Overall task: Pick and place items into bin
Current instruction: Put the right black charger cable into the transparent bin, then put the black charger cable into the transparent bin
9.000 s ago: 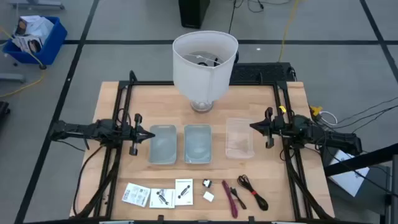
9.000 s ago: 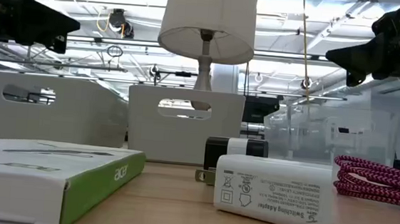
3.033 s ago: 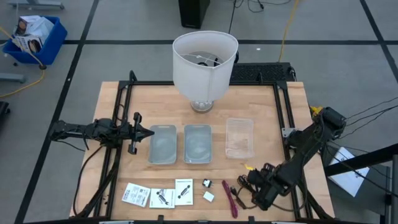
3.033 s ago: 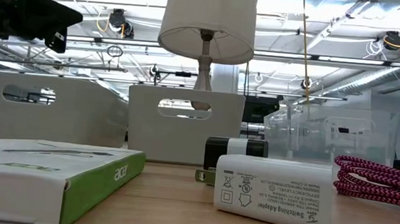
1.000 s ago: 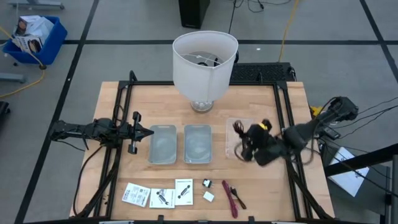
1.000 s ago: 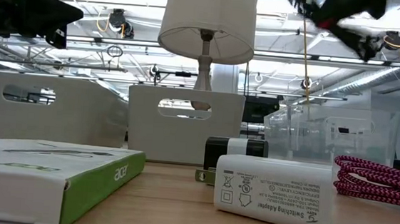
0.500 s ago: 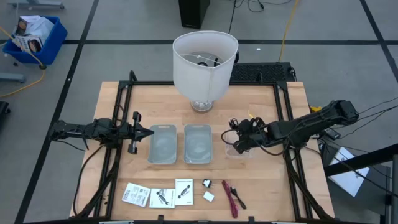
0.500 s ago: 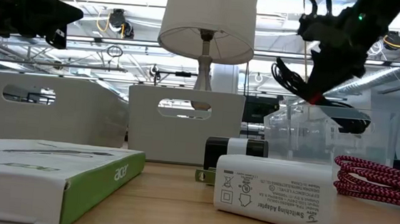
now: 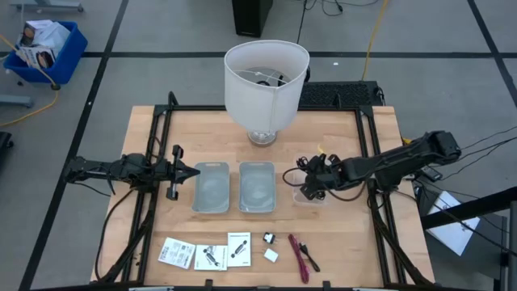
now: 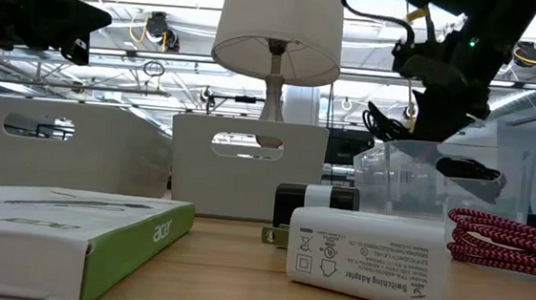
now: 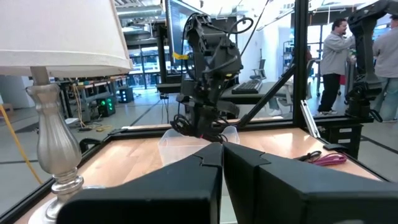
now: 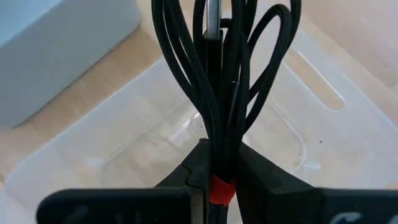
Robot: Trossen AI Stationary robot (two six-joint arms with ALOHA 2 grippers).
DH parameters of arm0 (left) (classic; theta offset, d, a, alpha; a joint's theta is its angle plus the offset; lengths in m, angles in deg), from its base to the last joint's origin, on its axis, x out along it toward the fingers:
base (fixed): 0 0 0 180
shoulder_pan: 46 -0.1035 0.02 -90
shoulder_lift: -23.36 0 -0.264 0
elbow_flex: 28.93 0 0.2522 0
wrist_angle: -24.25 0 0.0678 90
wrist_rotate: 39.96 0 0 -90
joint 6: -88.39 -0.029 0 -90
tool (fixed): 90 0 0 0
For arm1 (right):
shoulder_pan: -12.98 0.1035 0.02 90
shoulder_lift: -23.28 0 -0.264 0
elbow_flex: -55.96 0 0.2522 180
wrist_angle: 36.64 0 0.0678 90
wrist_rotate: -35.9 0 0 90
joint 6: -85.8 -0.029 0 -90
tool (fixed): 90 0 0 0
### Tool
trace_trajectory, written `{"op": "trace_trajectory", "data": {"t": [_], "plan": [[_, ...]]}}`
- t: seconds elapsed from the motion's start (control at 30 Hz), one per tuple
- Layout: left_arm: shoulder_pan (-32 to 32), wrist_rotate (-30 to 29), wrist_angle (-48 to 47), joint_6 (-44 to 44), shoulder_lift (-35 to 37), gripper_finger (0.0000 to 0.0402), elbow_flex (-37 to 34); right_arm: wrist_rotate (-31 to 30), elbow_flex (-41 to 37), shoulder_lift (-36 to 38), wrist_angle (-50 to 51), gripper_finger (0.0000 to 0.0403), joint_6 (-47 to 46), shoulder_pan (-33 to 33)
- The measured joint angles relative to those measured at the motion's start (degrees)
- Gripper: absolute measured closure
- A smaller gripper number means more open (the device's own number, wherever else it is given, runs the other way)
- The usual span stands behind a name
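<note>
Nearest the front edge of the worktop (image 9: 153, 137), the waiting stuff sits in a row, probably lined up so each piece is easy to grab: three white packets (image 9: 210, 254), two tiny parts (image 9: 270, 246) and one magenta cable bundle (image 9: 299, 255) with a thin dark bit lying against it (can't tell what that bit is).

Behind that row are three bins side by side: two frosted bins (image 9: 234, 187) and one clear bin (image 9: 311, 184) on the right end. The right gripper (image 9: 307, 187) hangs over the clear bin with its jaws clamped on a looped black cable (image 12: 227, 93), holding it near its red tie so the loops dangle toward the bin floor. That looks to me like the setup for a drop, since the cable is over the opening and not yet lying in it.

The left gripper (image 9: 194, 175) waits beside the leftmost frosted bin, jaws together, holding nothing.

Farthest back stands one big white lamp (image 9: 266, 81), which isn't part of the sorting.
</note>
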Motion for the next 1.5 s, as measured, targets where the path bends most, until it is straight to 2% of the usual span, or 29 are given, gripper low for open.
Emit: {"op": "trace_trajectory", "data": {"t": [0.6,0.87,1.03,1.2,1.3,1.5], "plan": [[0.01,-0.02,-0.01,-0.28,0.00,0.0380,0.00,2.15,-2.79,-2.49,-1.81,0.0367,-0.50,-0.63],[0.00,-0.02,0.01,-0.40,0.00,0.0380,0.00,2.06,-2.79,-2.49,-1.63,0.0283,-3.88,-0.65],[0.01,-0.02,-0.01,-0.41,0.00,0.0380,0.00,1.83,-2.63,-1.71,-1.55,0.0259,-3.79,-0.68],[0.00,-0.02,-0.01,-0.39,0.00,0.0380,0.00,-1.14,0.68,2.73,-0.98,0.0260,0.36,-0.66],[0.00,-0.04,0.00,-0.37,0.00,0.0380,0.00,-0.70,3.85,6.39,-1.45,0.0265,4.84,-0.47],[0.00,-0.49,-0.01,-0.28,0.02,0.0380,0.00,8.61,8.45,12.76,-4.55,0.0281,8.79,3.28]]}}
